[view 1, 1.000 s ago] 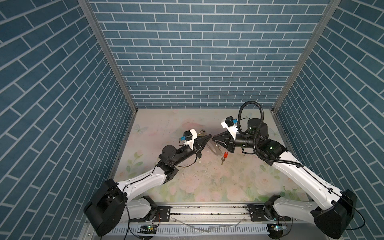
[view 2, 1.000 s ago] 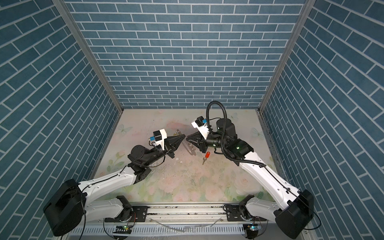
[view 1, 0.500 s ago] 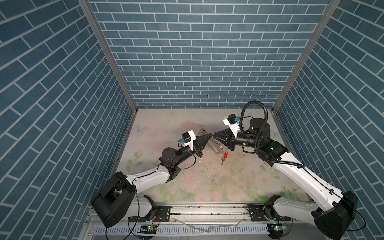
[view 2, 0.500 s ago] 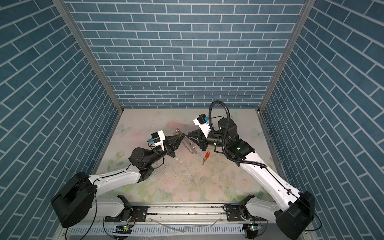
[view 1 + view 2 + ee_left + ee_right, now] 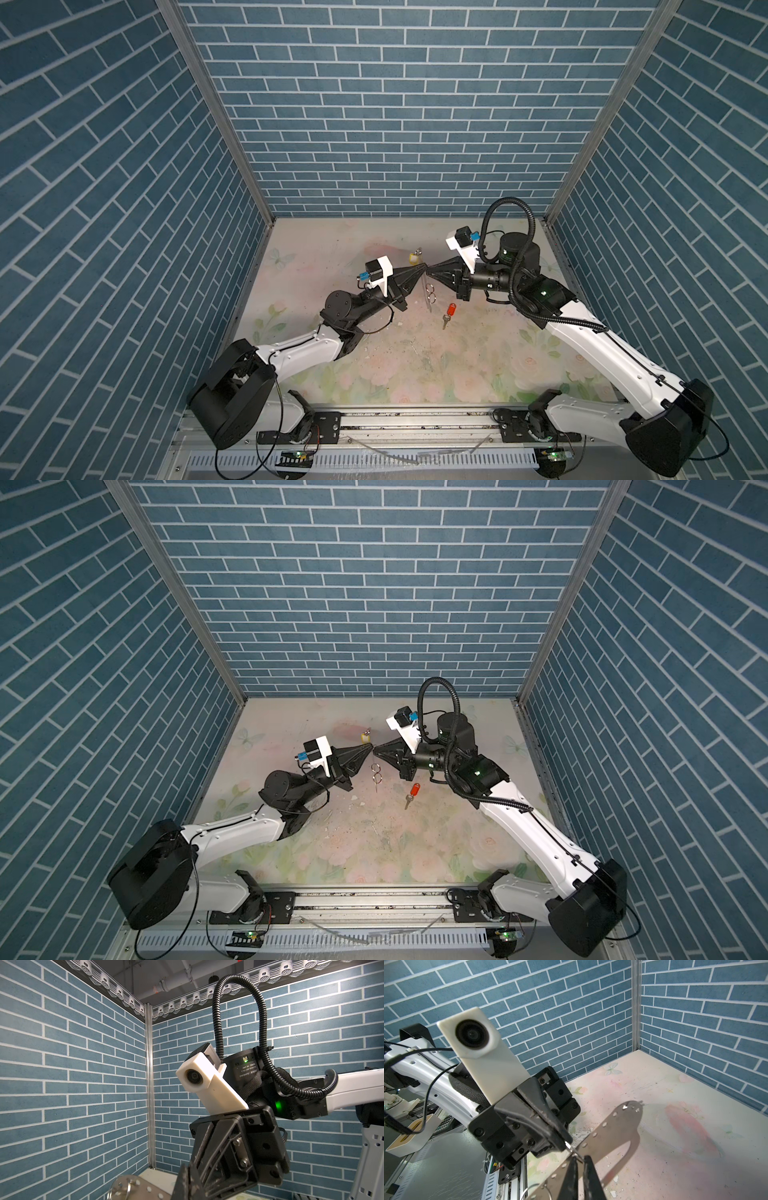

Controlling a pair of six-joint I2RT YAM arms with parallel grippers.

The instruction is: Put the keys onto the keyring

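Reading "DAMIAO", a label (image 5: 241, 1076) marks the motor (image 5: 250, 1059) behind the right gripper (image 5: 430, 267).

left end effector (image 5: 423, 270) edged forward and up, right end effector (image 5: 433, 268) jaws closed tighter

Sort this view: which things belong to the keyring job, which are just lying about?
Job: silver perforated metal keyring plate with wire rings; red-tagged silver key; yellow-tagged silver key.
Lying about: white box with tan slot; scattered white flecks.
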